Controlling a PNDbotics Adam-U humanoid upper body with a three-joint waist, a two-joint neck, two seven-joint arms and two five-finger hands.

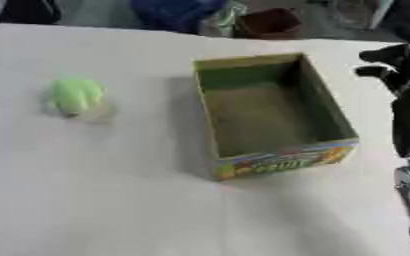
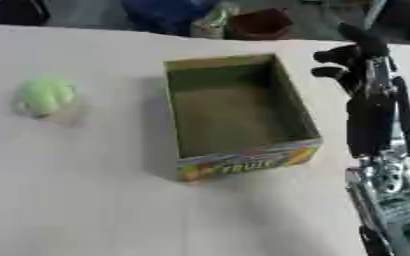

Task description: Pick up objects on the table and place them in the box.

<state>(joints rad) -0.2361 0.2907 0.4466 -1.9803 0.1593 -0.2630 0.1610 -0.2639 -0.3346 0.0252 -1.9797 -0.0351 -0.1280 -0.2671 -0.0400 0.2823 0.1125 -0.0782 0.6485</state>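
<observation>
Nearest, at about four o'clock in the right eye view, the silver and black forearm of the right arm ran up the edge of the picture toward the right hand [image 2: 359, 60], which hung at roughly two o'clock, just beside the far right corner of the box [image 2: 243, 160] and apart from it. Its fingers [image 2: 335, 54] looked partly curled with nothing between them — fairly open rather than closed on any object, as far as the soft picture let one judge. Held there, the hand seemed parked clear of the opening, not reaching.

The box stood open-topped near the middle of the pale surface [image 1: 112, 200], its printed front wall turned toward the robot at six o'clock. Its inside showed only a bare floor, so by the look of it nothing had gone in yet. Placed centrally, it would be within reach of either arm.

Farther off, at about nine o'clock, a light green rounded object [image 1: 75, 95] lay on the surface, well apart from the box's left wall and untouched. It was the only loose thing visible to pick up, and it lay on the left arm's side; the left hand showed in neither view.

Beyond the far edge, at twelve o'clock, dark and blue shapes stood off the surface.
</observation>
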